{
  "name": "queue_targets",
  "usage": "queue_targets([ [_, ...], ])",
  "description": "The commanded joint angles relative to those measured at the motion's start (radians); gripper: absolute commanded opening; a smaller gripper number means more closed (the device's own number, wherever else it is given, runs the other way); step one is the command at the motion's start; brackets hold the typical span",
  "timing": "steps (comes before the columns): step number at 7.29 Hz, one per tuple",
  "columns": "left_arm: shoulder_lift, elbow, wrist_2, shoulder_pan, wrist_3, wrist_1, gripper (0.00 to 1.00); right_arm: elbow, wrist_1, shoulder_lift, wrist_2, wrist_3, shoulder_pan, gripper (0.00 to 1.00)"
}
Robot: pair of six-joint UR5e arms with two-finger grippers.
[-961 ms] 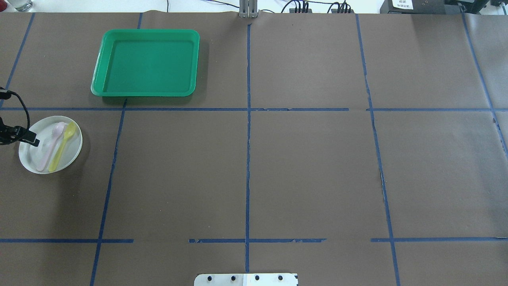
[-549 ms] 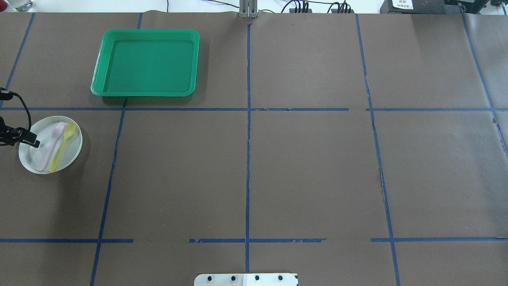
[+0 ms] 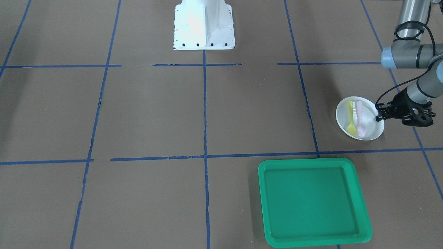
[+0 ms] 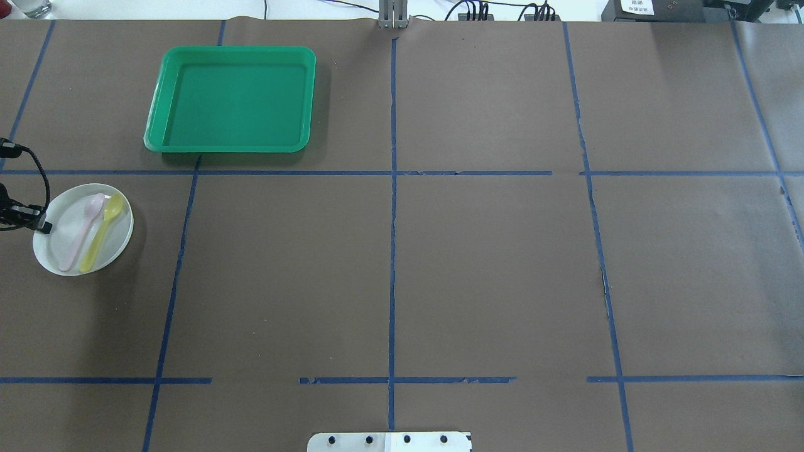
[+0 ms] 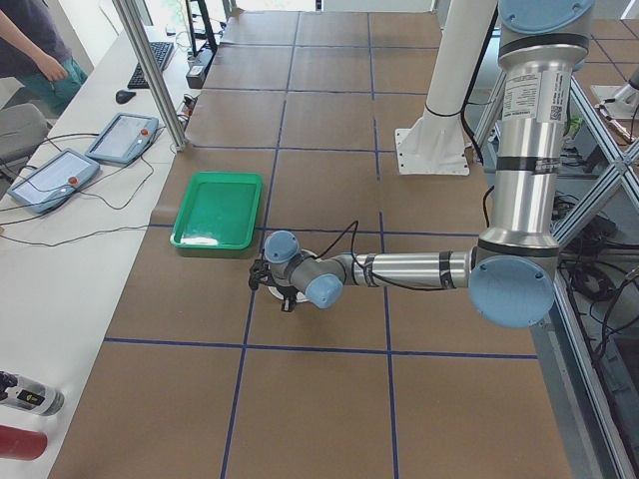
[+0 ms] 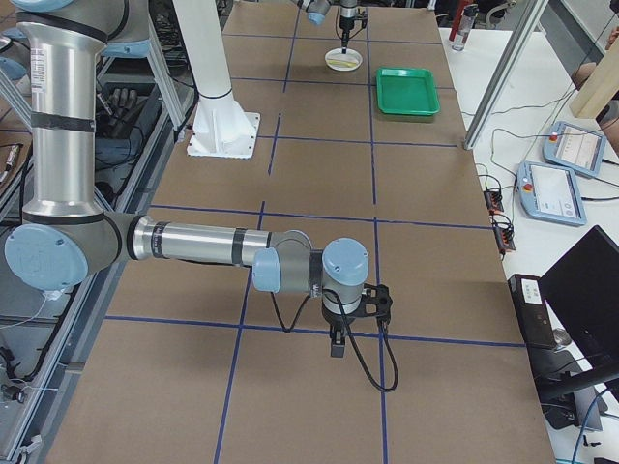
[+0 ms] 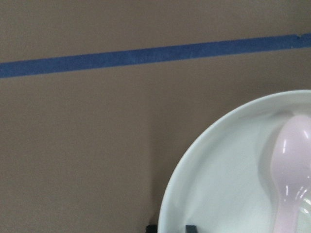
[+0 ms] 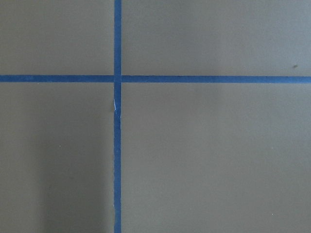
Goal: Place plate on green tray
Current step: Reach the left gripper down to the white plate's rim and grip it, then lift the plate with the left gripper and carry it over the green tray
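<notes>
A white round plate (image 4: 119, 246) lies at the table's left edge, also in the front view (image 3: 342, 117) and the left wrist view (image 7: 218, 184). A pink spoon (image 4: 81, 229) and a yellow spoon (image 4: 100, 235) lie on it. The green tray (image 4: 232, 103) sits empty farther back and to the right, apart from the plate; it also shows in the front view (image 3: 311, 200). My left gripper (image 4: 41, 227) (image 3: 378, 117) is shut on the plate's left rim, one fingertip on each side of it in the wrist view (image 7: 171, 228). My right gripper (image 6: 336, 348) hangs over bare table far away; I cannot tell whether it is open or shut.
The robot's white base (image 3: 203, 27) stands at the table's near middle. Blue tape lines (image 4: 392, 188) cross the brown paper cover. Pendants (image 5: 120, 138) and cables lie on the side bench beyond the tray.
The left gripper's finger inside the plate has moved left to the rim. The plate has shifted slightly to the right. The tray has not moved.
</notes>
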Motion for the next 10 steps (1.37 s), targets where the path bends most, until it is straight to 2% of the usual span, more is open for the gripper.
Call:
queue_targets([
  [1,0.011,-0.055,-0.002,-0.005,0.001,0.013,0.0,0.0,-0.001,0.0,0.0,0.0,0.0,1.0],
  [2,0.027,-0.081,-0.017,-0.008,0.001,0.016,0.0,0.0,-0.001,0.0,0.0,0.0,0.0,1.0],
  [3,0.038,-0.078,-0.13,-0.019,0.003,0.015,0.0,0.0,0.001,0.0,0.0,0.0,0.0,1.0],
  [5,0.037,-0.076,-0.265,-0.08,0.003,0.021,0.0,0.0,-0.001,0.0,0.0,0.0,0.0,1.0],
  [7,0.015,-0.075,-0.336,-0.117,-0.006,0.09,0.0,0.0,0.001,0.0,0.0,0.0,0.0,1.0],
  [8,-0.017,-0.07,-0.384,-0.119,-0.035,0.11,0.0,0.0,-0.001,0.0,0.0,0.0,0.0,1.0],
  [9,-0.069,-0.067,-0.393,-0.122,-0.161,0.108,0.0,0.0,-0.001,0.0,0.0,0.0,0.0,1.0],
  [10,-0.156,-0.023,-0.393,-0.122,-0.266,0.102,0.0,-0.001,-0.001,0.0,0.0,0.0,0.0,1.0],
])
